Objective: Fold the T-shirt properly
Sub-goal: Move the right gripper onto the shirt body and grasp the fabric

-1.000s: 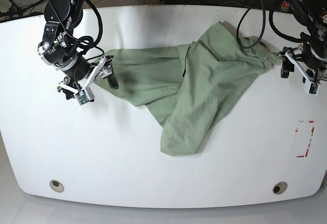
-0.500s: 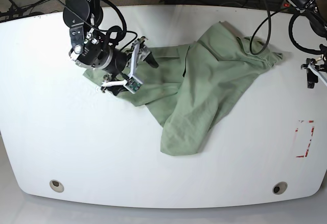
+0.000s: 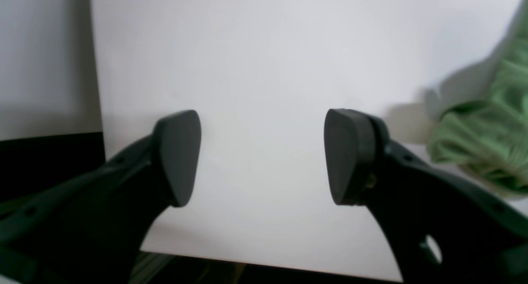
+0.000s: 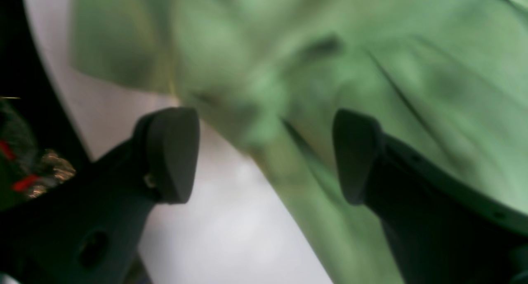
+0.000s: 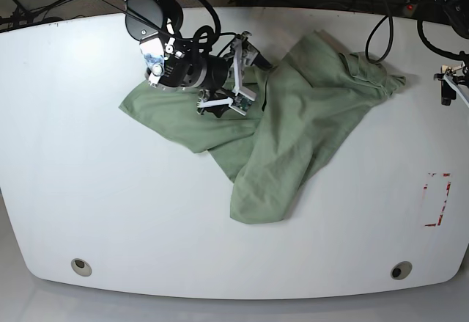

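A pale green T-shirt (image 5: 293, 116) lies crumpled across the middle of a white table (image 5: 110, 212). One half is spread fairly flat toward the base view's left. The other half is bunched and doubled over itself, trailing in a rounded flap toward the near edge.

The right gripper (image 5: 238, 72) hangs over the shirt's upper middle, near where the flat part meets the bunched part. Its fingers (image 4: 173, 152) stand wide apart with blurred green cloth below them, and they grip nothing. The left gripper (image 3: 264, 156) sits off at the table's far right edge, clear of the shirt. Its fingers (image 3: 177, 156) are also spread open and empty, over bare white surface, with a fold of green just beside them.

The shirt looks far from folded, so the step in hand is likely flattening it. To do that well, the right gripper should come down on a single edge layer, not a thick bunch. It should then pinch firmly and draw outward slowly, so the doubled flap opens instead of dragging the whole shirt.
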Available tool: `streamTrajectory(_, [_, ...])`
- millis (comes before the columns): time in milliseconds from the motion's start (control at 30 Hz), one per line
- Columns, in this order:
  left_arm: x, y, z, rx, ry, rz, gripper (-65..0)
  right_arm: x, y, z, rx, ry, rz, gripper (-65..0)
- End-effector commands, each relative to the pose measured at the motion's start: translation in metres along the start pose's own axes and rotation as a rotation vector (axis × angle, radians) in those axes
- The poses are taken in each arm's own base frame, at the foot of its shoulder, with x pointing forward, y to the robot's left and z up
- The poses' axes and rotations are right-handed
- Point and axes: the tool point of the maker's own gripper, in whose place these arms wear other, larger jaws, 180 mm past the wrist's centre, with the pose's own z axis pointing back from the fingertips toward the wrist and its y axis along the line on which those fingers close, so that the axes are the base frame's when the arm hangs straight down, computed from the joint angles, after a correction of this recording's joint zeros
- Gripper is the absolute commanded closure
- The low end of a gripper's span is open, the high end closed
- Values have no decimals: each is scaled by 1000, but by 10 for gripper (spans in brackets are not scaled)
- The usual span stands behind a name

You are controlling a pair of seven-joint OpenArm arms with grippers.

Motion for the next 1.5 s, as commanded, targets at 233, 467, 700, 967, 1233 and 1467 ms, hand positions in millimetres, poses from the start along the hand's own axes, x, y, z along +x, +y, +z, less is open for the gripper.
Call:
streamTrajectory(233, [-3,2,4,10,-12,-3,-433,31,9,-24,59,-91,-67,-480])
streamTrajectory(467, [-14,-5,4,-6,13,-11,-433,36,2,-29,59,-116,-75,-480])
streamTrajectory(700, [-16,-6,3,-10,18,-6,-433,32,-33,-21,-31,-124,-166,-480])
streamTrajectory(967, [-14,-6,3,-10,13,-8,-433,26,-34,-23,-25,-111,-187,-469])
streamTrajectory(1233, [-10,-24,-4,-57,16,-49,-433,28,-11,-35,30,-85,-138,-185])
streamTrajectory(1467, [-9,-27,-5,-62,16,-54,-433,34,-16,-38,32,-81,-119,-92])
